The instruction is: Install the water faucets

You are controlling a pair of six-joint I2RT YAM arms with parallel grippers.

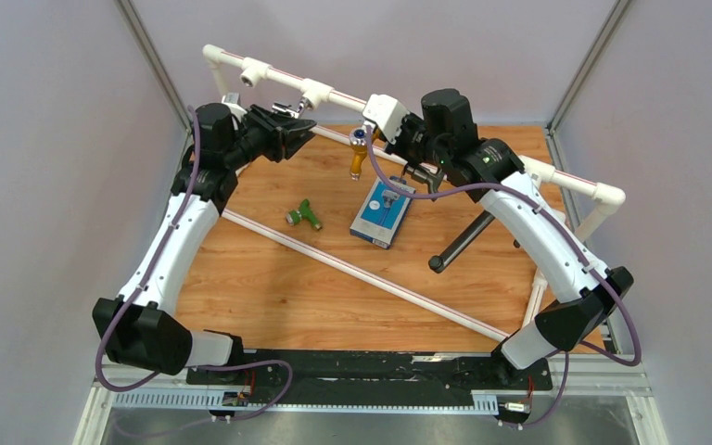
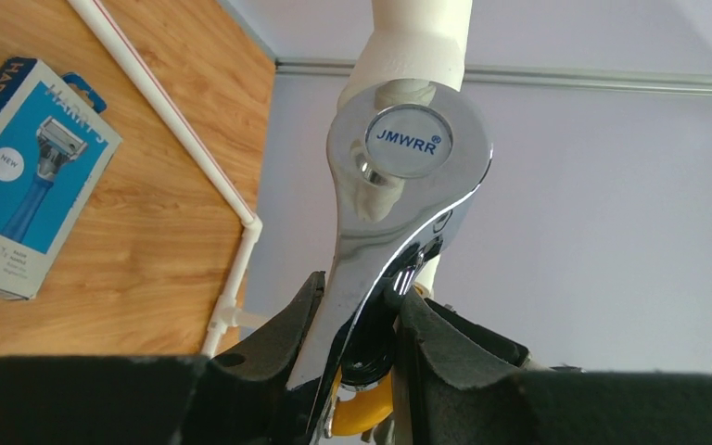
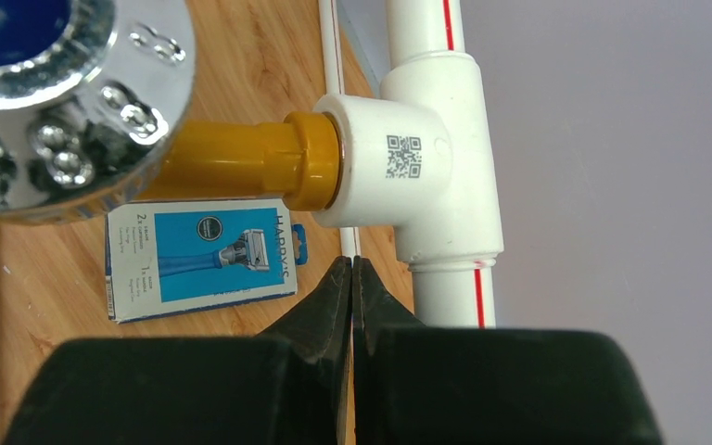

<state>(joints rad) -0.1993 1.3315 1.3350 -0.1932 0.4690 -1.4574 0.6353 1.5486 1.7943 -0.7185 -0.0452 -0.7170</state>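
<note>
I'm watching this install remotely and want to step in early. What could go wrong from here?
1. The left fingers clamp the shiny chrome metal faucet by its smooth lever handle; twisting may slip or just swing the lever instead of threading it into the white plastic pipe frame.
2. The right fingers, shut on nothing, sit close to the tee socket holding the yellow-bodied faucet; a careless move may knock it.
</note>
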